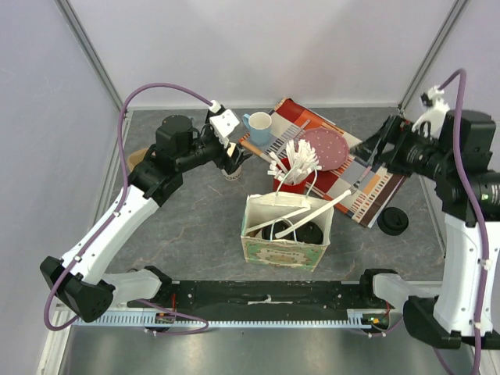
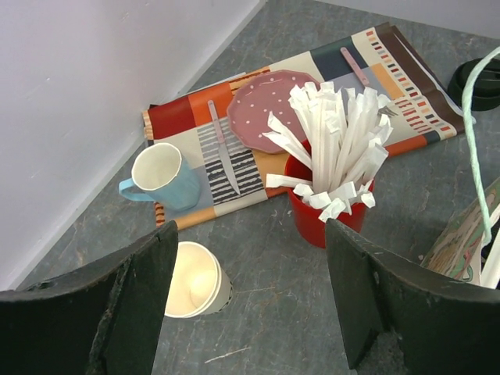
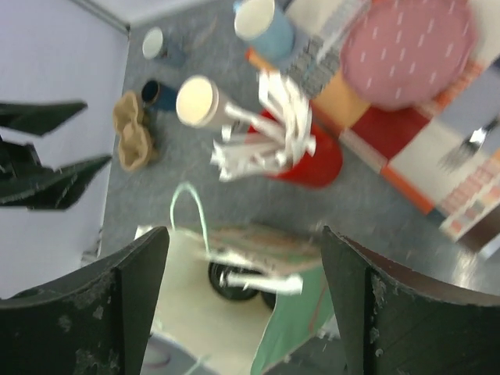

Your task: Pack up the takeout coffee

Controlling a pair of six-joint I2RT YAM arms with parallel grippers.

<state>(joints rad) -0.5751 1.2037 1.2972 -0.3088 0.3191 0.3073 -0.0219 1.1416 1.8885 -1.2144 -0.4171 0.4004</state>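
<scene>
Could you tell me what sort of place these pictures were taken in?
Probably a lab test cell staged as a takeout counter: plain white panel walls enclose a grey table, two robot arms are bolted at its near edge, and props include a paper bag and a red cup of wrapped straws.

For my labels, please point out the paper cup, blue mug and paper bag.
paper cup [image 2: 191, 280], left wrist view, its inside.
blue mug [image 2: 181, 194], left wrist view, outer side.
paper bag [image 1: 285, 252], top view, front wall.
</scene>
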